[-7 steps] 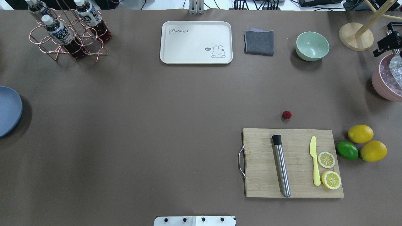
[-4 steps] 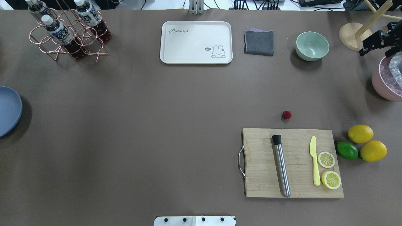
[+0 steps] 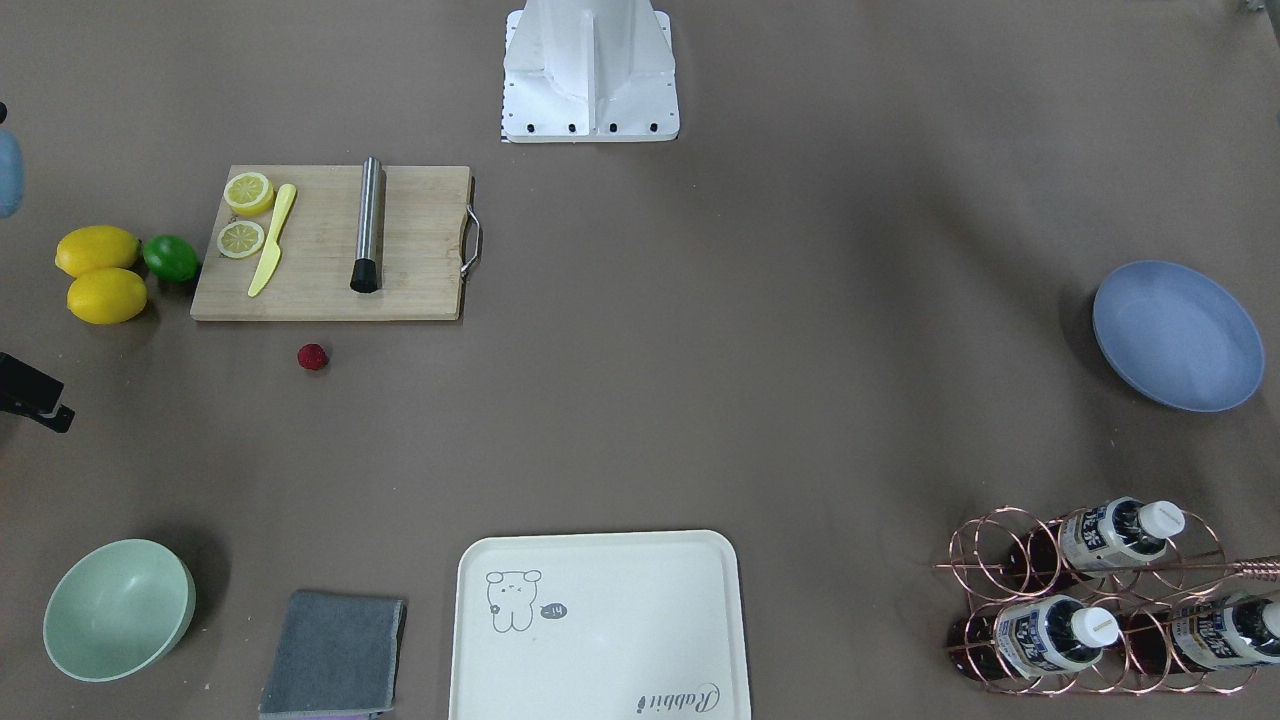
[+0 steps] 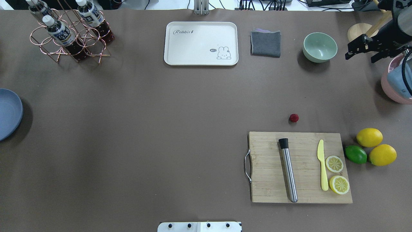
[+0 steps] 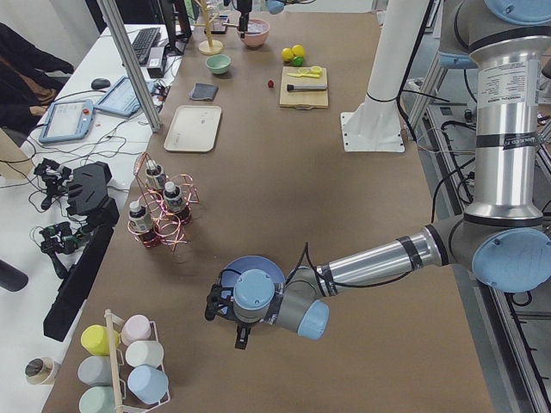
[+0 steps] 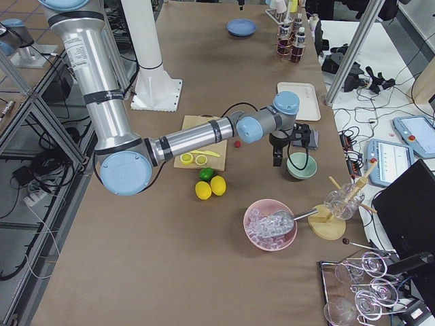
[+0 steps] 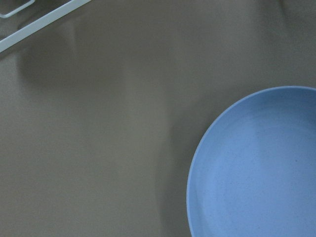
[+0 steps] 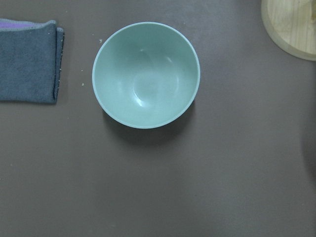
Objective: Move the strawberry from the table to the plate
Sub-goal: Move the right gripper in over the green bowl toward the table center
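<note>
A: Jaws of the right gripper [image 4: 360, 57]?
B: Stood spread apart, gripped nothing, well beyond the cutting board [image 4: 267, 167]. Open and empty too for the left gripper [image 5: 225, 320].
A: On the table [image 4: 161, 129], the plate [image 3: 1175, 335]?
B: Sat far off the cutting board's left side.
A: And the strawberry [image 4: 293, 118]?
B: Lay just beside its far edge.

White side desk [image 5: 17, 215] w/ tablet [image 5: 67, 119], keyboard [image 5: 142, 43], loose cables; alu posts [image 5: 129, 64] along its edge. Opp. end: metal frame rack [image 6: 27, 102], grey floor [image 6: 24, 244]. Light's even, shadows soft.

strawberry [image 4: 293, 118] — open above; board [image 4: 299, 167] beside
</note>
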Robot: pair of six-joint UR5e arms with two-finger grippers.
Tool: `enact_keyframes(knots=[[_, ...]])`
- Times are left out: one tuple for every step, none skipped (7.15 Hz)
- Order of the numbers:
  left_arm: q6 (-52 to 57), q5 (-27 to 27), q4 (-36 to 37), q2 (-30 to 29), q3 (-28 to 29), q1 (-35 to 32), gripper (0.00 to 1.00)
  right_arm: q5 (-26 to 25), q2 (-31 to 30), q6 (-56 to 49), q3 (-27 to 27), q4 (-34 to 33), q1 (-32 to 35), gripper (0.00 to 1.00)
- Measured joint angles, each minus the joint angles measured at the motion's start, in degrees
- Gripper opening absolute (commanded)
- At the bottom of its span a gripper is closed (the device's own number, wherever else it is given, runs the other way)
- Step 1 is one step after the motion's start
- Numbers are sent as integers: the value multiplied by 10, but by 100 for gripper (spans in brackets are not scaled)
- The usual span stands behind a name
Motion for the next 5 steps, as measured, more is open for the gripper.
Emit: enact_keyframes(knots=[[-20,1,-11,-5,7,11,98,-3,0,12,5,4,-9,100],[-37,9,-35,-13,23,24,98,-3,-1,16,10,4,-14,100],[-47,20,-57,-21,39,32,98,-4,-1,18,13,5,-17,100],[-52,25,-69,-25,49,37,98,-4,-1,22,15,5,-20,100],[-55,27,-73,-28,54,41,98,-6,-1,35,20,5,-25,100]])
